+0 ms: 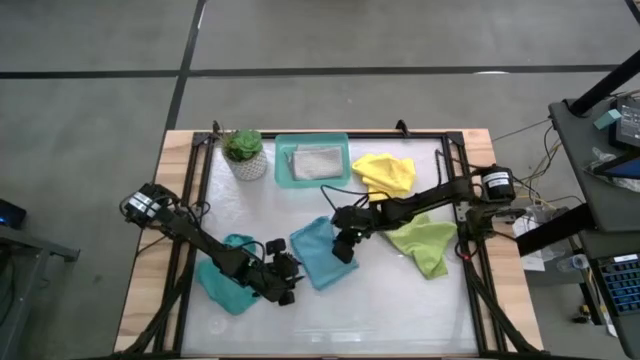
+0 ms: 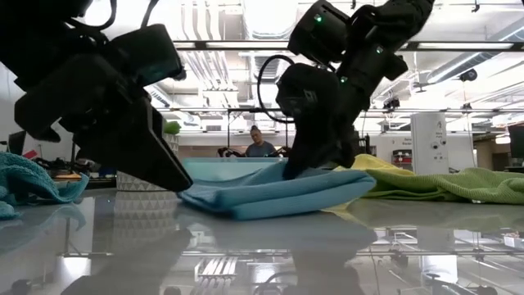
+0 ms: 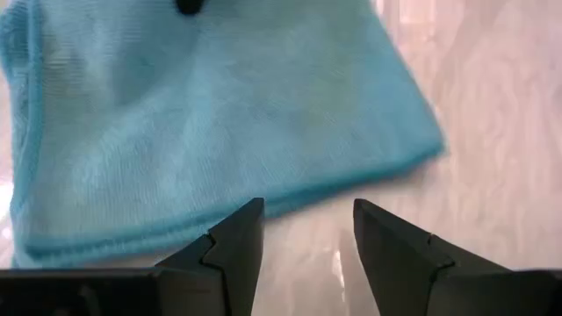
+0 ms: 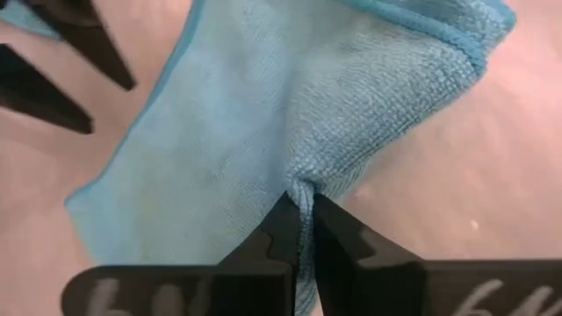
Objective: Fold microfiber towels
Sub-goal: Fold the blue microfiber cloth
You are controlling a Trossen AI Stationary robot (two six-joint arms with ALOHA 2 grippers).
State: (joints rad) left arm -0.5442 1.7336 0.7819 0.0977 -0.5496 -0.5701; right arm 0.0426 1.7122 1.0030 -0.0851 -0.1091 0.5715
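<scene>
**A:** While the table (image 1: 330, 310) sits cluttered ahead of both arms, the teal towel (image 1: 318, 252) lies between them, its edge pinched tight in the right gripper (image 4: 299, 230).

**B:** And the left gripper (image 3: 307, 241)?

**A:** Jaws apart, empty, hovering just short of the near hem. I'd pin that hem first, then lift the pinched edge over low and slow.

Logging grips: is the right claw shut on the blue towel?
Shut: right claw pinches a fold of the blue towel.
</scene>
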